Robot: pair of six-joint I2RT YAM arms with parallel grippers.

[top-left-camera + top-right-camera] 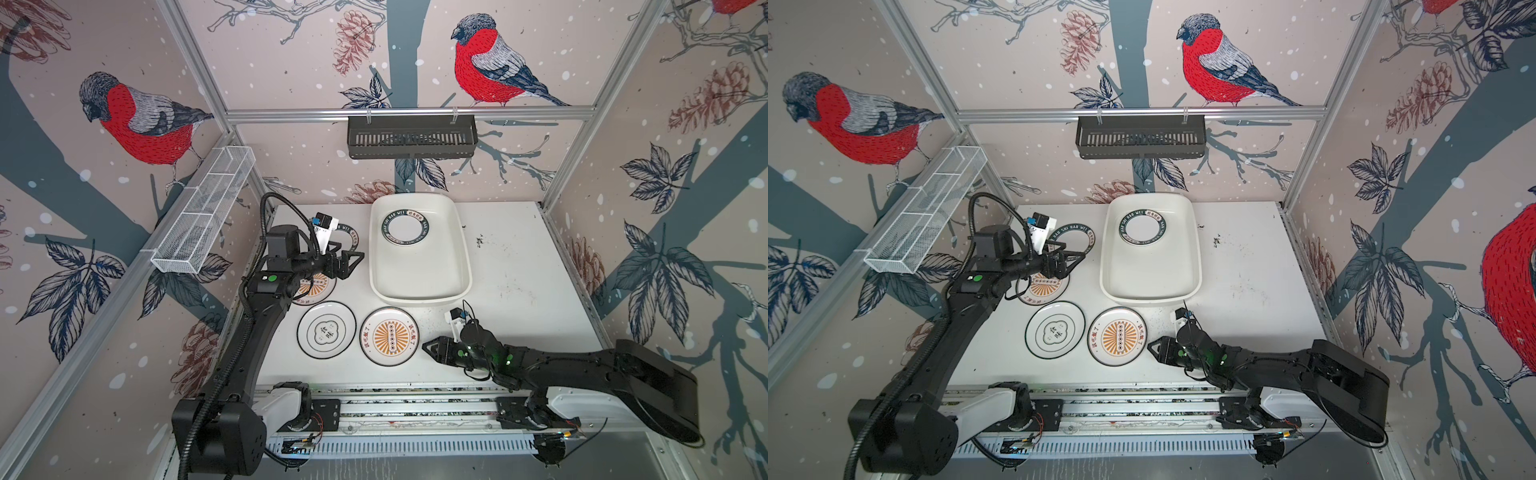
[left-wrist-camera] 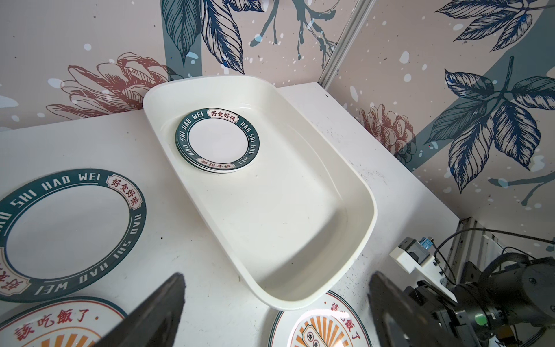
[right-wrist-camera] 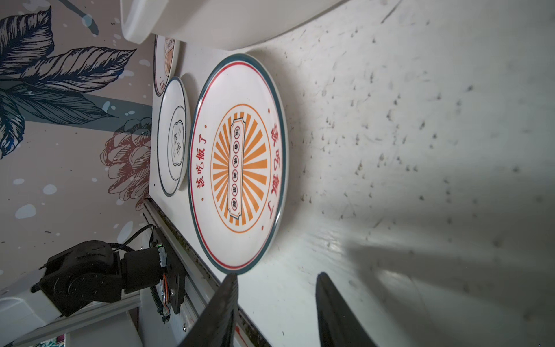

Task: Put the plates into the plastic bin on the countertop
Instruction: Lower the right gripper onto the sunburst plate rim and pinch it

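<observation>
Plastic bin (image 1: 419, 274) holds teal-rimmed plates (image 2: 217, 141); only the left wrist view shows them stacked, perhaps three. Left hand (image 1: 357, 262) wide, right hand (image 1: 428, 350) narrower, both empty.

1. Both top views look steeply down from above the near edge, spanning the countertop (image 1: 519, 266).
2. Left wrist view: close, facing far-right across the plastic bin (image 2: 270, 225).
3. Right wrist view: low, rolled sideways, facing left; both wrist views share the sunburst plate (image 3: 240, 168).
</observation>
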